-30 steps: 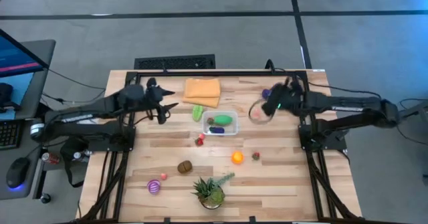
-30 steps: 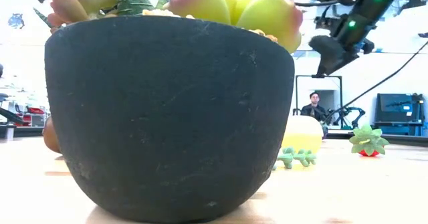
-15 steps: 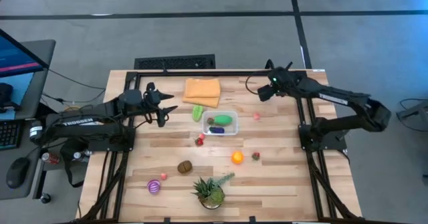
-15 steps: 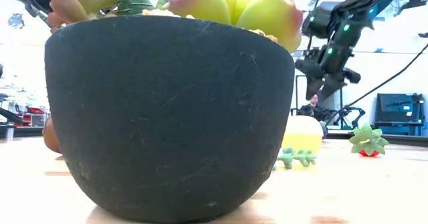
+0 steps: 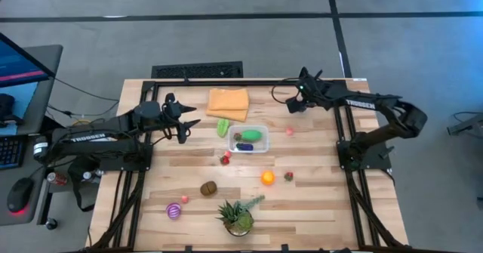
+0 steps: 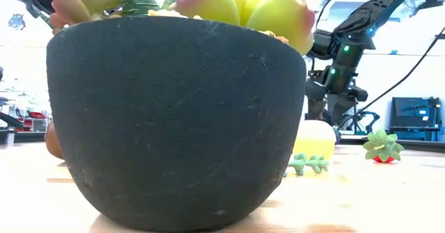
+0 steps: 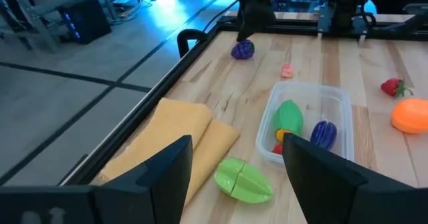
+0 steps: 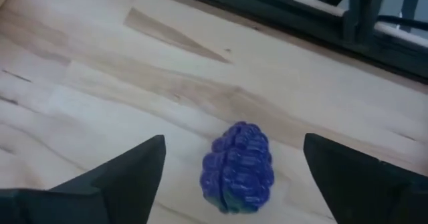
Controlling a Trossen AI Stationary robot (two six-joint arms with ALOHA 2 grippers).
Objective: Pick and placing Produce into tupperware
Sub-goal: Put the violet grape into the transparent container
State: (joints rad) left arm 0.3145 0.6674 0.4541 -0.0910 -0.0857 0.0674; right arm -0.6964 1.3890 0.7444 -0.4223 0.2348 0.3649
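Right gripper (image 8: 231,177): jaws spread wide and empty, hovering low over the far right part of the worktop (image 5: 317,200).
Purple berry (image 8: 239,166): a knobbly purple piece lying on the wood between the right jaws, touching neither; it also shows in the left wrist view (image 7: 243,49), beyond the tub.
Left gripper (image 7: 234,167): jaws held partly apart, gripping nothing, raised above the worktop's far left part.
Tupperware (image 5: 260,145): clear tub in front of the left jaws and well apart from the right ones; inside lie a green piece (image 7: 288,115), a dark purple piece (image 7: 324,133) and something red, mostly hidden.
Green split piece (image 7: 243,180): on the wood just ahead of the left jaws, beside the tub's wall, outside it.
Orange cloth (image 5: 228,103): folded, near the left jaws, beside the green split piece.
Small pink piece (image 5: 289,131): loose on the wood between the tub and the right jaws.
Other produce: an orange (image 5: 267,177), a strawberry (image 5: 288,176), a brown piece (image 5: 208,187) and a striped pink-purple piece (image 5: 173,210) lie far from both jaws, near the potted plant (image 5: 238,217).
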